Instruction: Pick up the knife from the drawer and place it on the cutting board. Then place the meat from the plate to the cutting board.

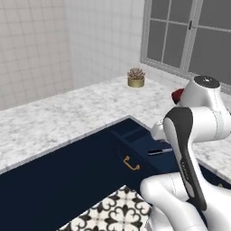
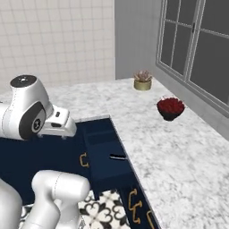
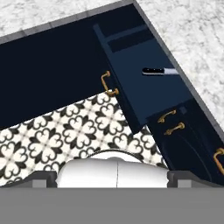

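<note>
The drawer (image 3: 131, 83) is standing pulled out, so the knife (image 3: 158, 71) lying inside is being exposed from above. The fingers are spread wide; nothing is being held.

Corner of a rendered kitchen with a marble counter (image 1: 58, 119) and navy cabinets (image 1: 58, 180).

White tiled walls (image 1: 36, 40) meet at the corner, with a grey-framed window (image 2: 197, 40) along one side. The speckled white counter wraps around in an L. A small potted succulent (image 2: 142, 80) and a dark bowl of red fruit (image 2: 170, 108) sit on it. The floor (image 3: 65, 131) has black-and-white patterned tiles.
</note>
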Tool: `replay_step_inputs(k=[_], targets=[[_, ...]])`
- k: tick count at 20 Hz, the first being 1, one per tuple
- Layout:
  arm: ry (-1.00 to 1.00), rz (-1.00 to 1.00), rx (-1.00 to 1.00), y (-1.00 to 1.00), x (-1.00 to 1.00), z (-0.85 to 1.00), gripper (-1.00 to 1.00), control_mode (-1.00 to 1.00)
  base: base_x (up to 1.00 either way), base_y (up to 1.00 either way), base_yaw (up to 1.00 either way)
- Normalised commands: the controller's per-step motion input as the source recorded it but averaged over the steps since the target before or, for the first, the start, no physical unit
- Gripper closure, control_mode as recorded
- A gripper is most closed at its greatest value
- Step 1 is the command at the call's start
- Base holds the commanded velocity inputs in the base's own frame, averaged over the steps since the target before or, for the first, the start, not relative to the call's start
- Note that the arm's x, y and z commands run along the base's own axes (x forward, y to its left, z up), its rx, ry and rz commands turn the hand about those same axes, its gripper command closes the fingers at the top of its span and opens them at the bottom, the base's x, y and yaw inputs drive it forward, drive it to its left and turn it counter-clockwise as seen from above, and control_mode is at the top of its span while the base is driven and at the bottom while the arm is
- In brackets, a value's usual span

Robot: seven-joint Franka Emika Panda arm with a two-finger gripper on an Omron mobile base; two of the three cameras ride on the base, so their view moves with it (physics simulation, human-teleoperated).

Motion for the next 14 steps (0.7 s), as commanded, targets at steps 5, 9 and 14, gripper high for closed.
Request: replay_step_inputs(k=[5,9,14], targets=[[0.00,0.00,0.00,0.00,0.00,0.00,-1.00,1.00,-0.44,-0.11,0.27],[0.00,0.00,0.00,0.00,0.00,0.00,-1.00,1.00,0.27,-0.09,0.23],[0.01,0.18,0.00,-0.03,0.63,-0.73,-1.00,-1.00,0.00,0.00,0.00]])
